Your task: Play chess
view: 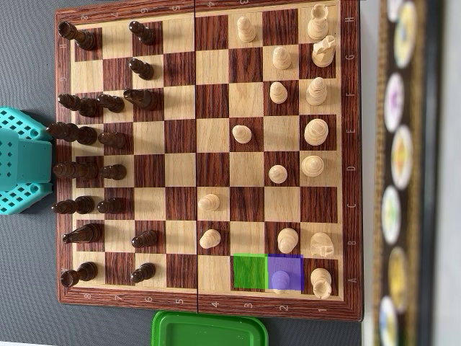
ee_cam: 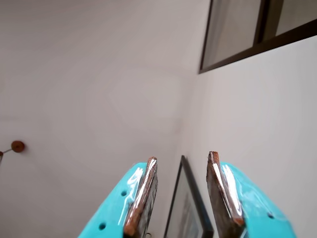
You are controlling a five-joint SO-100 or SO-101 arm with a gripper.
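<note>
Chessboard is filling most of the overhead view, sitting on the grey worktop. Dark pieces are lining its left columns, light pieces its right.

Arm base, teal, is showing at mid-left edge of that frame, just off the dark side of the board. The tool is not reaching over the board at all.

Two tinted overlays are sitting on the bottom row, right of centre: a green square and a purple square, touching side by side. A light pawn is standing under the purple tint; the green one looks empty. My read: pawn goes purple to green, one square toward frame left.

Key relation: that pawn is lying far from the arm, diagonally across to the lower right of the overhead view, so the reach is running nearly the full board width, over the dark ranks.

Green lid is sitting just below the board's bottom edge.

Tool in the wrist view is pointing up at wall and ceiling, jaws apart, nothing between them.
</note>
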